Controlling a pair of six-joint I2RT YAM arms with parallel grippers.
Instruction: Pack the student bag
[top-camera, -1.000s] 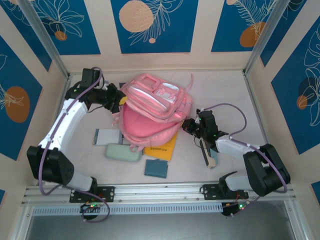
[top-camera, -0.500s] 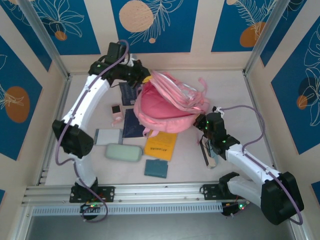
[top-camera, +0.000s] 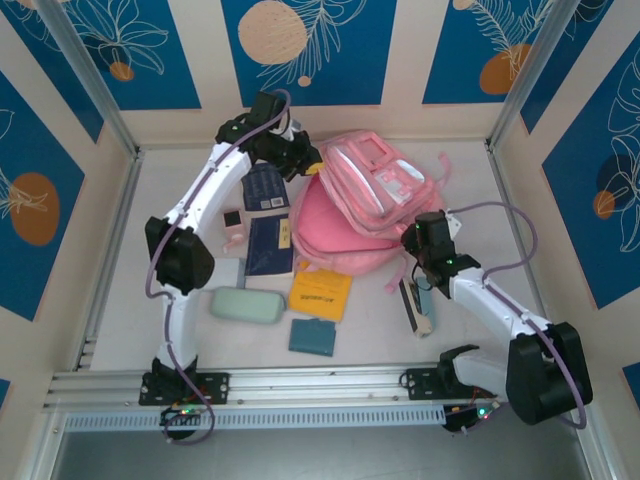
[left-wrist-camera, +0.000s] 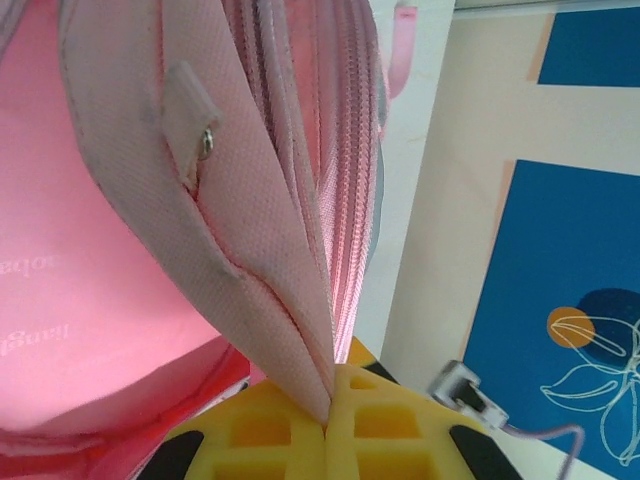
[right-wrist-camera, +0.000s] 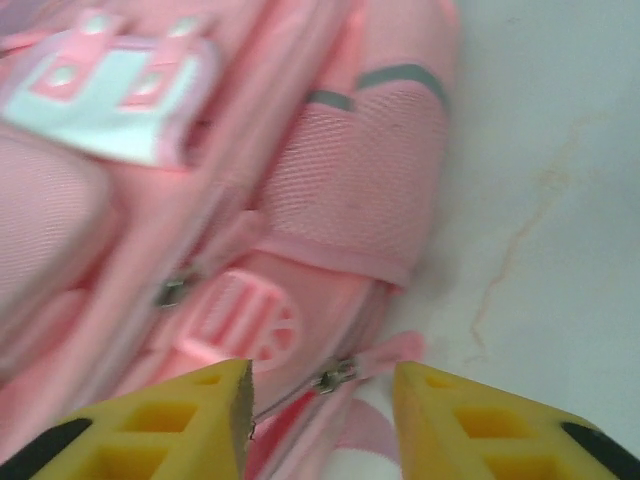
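the pink student bag (top-camera: 365, 205) lies slumped at the far middle of the table (top-camera: 520, 220), front pockets facing up. the left gripper (left-wrist-camera: 328, 425) is pinched tight on the bag's zippered fabric edge at its far-left corner. the right gripper (right-wrist-camera: 320, 385) stands parted at the bag's near-right side, holding nothing, a zip pull (right-wrist-camera: 338, 373) seen between its fingers. a green pencil case (top-camera: 247, 305) and a yellow booklet (top-camera: 320, 290) lie nearer the arms.

Student bag (top-camera: 350, 225): pink, white patch, grey strips. Pouch (top-camera: 246, 305): mint green. Booklet (top-camera: 320, 290): yellow. Wall panels (top-camera: 340, 70): blue, white leaf outlines, orange discs.
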